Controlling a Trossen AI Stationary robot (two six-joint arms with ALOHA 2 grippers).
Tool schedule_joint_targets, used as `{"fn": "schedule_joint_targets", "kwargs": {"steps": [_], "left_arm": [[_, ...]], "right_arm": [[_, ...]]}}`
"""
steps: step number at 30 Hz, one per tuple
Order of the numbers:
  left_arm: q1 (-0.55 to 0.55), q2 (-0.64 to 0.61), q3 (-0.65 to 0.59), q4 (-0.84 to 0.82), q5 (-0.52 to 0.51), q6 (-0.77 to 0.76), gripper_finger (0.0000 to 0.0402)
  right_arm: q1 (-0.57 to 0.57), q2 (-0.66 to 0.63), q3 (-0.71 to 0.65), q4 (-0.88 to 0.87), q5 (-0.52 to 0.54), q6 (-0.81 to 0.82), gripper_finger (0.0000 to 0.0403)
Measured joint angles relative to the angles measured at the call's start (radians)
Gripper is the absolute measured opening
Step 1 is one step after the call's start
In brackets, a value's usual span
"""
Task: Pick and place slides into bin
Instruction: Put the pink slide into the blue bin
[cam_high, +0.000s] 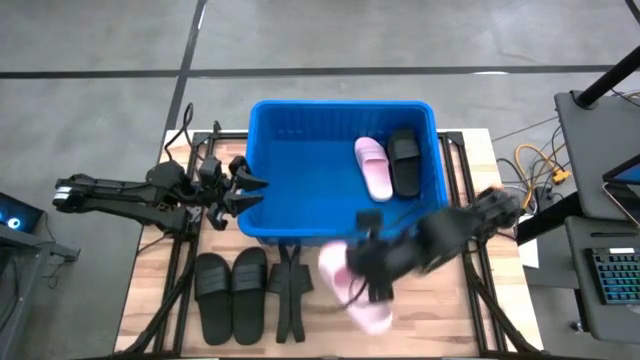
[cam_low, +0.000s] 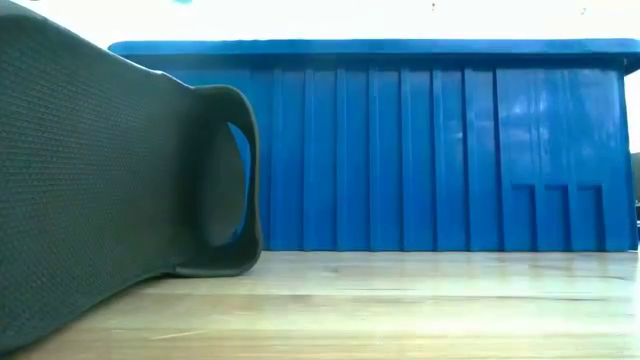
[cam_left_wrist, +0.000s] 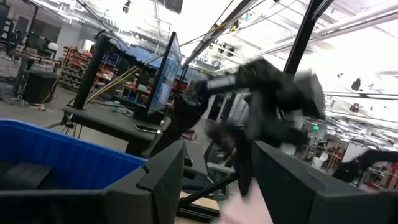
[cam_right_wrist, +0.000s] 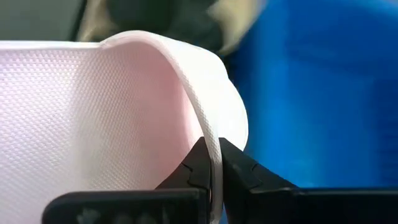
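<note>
The blue bin stands at the table's far middle, with one pink slide and one black slide lying inside. Two black slides lie side by side on the table near its front left; another, stood on its edge, fills the left of the low view. A second pink slide hangs over the table in front of the bin's near wall, and my right gripper is shut on it. My left gripper stands open beside the bin's left wall, with nothing between its fingers. My right gripper pinches the pink slide's strap at its edge between its two fingertips. The fingers slant down from above. The slide hangs below them, clear of the table, with its footbed facing the gripper.
Black frame rails run along the table's left and right sides, and two more black slides stand on edge next to the flat pair. Cables and a desk with a keyboard stand off the right edge. Bare wood lies before the bin.
</note>
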Motion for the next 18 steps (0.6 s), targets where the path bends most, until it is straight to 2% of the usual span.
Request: {"fn": "schedule_joint_targets", "kwargs": {"steps": [4,6,11,16,18], "left_arm": [[0.000,0.000,0.000,0.000,0.000,0.000,0.0176],[0.000,0.000,0.000,0.000,0.000,0.000,0.0176],[-0.001,-0.001,0.006,0.003,-0.033,0.006,0.0176],[0.000,-0.002,0.005,0.002,-0.119,0.009,0.0176],[0.000,-0.001,0.005,0.002,-0.141,0.009,0.0176]], "right_arm": [[-0.045,-0.124,-0.008,0.010,0.222,-0.050,0.0009],[-0.079,-0.184,-0.024,0.011,0.256,-0.121,0.0009],[-0.205,-0.302,-0.111,0.014,0.243,-0.209,0.0009],[-0.391,-0.412,-0.289,0.044,0.151,-0.318,0.0009],[-0.477,-0.451,-0.387,0.097,0.084,-0.376,0.0009]]}}
